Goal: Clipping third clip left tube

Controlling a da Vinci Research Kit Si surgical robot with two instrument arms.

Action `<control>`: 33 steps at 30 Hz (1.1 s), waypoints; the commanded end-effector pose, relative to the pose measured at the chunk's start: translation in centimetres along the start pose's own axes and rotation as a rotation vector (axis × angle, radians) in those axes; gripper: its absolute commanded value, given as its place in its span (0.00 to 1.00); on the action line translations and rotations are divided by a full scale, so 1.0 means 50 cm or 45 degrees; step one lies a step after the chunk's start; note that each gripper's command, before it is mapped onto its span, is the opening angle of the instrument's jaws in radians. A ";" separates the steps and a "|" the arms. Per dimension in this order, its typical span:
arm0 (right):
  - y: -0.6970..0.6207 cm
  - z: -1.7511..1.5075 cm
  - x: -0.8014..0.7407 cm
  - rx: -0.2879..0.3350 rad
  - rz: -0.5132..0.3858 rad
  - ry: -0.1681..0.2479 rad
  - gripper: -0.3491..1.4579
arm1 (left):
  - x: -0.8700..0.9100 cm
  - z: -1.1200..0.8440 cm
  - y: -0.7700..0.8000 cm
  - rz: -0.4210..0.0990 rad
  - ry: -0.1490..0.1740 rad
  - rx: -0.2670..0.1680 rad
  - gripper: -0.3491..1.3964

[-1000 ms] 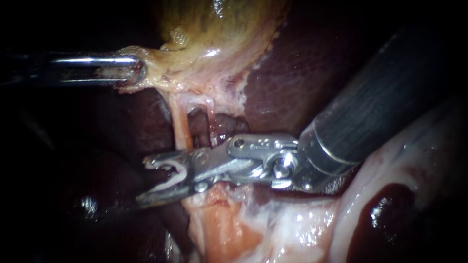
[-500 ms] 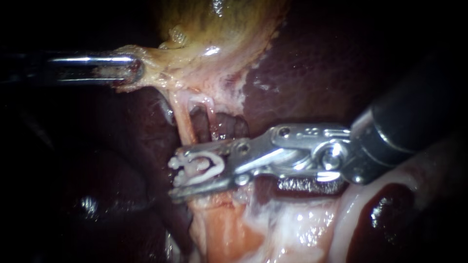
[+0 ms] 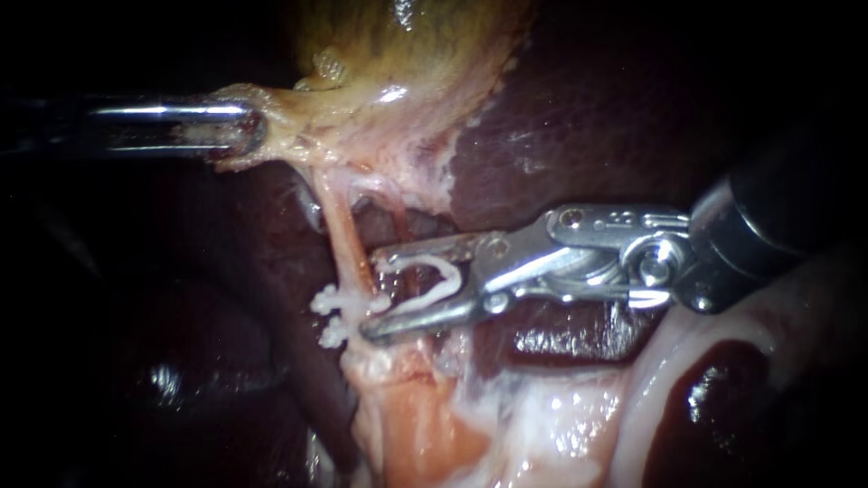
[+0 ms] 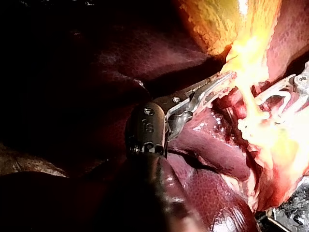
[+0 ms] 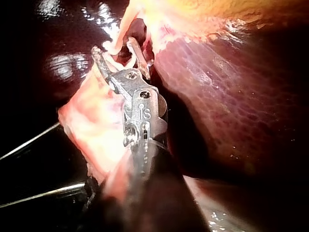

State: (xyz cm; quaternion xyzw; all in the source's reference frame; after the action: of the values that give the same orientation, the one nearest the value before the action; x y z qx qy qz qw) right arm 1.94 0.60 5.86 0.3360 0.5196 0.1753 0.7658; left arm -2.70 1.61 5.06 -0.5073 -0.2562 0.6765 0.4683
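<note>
Sideways, clip (image 3: pixel 445 274) faces left tube (image 3: pixel 348 244).

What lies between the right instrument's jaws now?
A white clip, gripped by the right instrument, near the left tube; clearest in the endoscope view.

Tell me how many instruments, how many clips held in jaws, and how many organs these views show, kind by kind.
Instruments: 2 (left instrument, right instrument)
Clips held in jaws: 1 (white clip, in the right instrument)
Organs: 2 (liver, gallbladder)
Total: 5
</note>
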 end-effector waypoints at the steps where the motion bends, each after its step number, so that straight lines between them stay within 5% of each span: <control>1: 0.0007 0.0001 -0.0002 -0.005 0.001 0.005 0.45 | 0.0000 0.0000 0.0000 0.000 0.000 -0.001 0.00; 7: 0.0047 0.0030 0.0002 -0.019 0.008 0.043 0.46 | 0.0000 0.0001 0.0001 0.000 0.000 0.000 0.00; 17: 0.0075 0.0100 0.0039 -0.017 0.014 0.140 0.47 | 0.0000 0.0002 0.0001 0.000 0.000 0.000 0.00; 27: 0.0060 0.0115 0.0069 0.034 0.013 0.248 0.47 | 0.0000 0.0002 0.0001 0.000 0.000 0.000 0.00; 33: 0.0029 0.0089 0.0126 0.084 0.024 0.333 0.47 | 0.0000 0.0003 0.0001 0.000 0.000 0.000 0.00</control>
State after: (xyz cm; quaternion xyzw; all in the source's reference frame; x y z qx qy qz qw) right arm 2.60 0.95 5.58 0.3424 0.6211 0.2075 0.6738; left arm -2.72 1.61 5.05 -0.5076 -0.2561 0.6764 0.4683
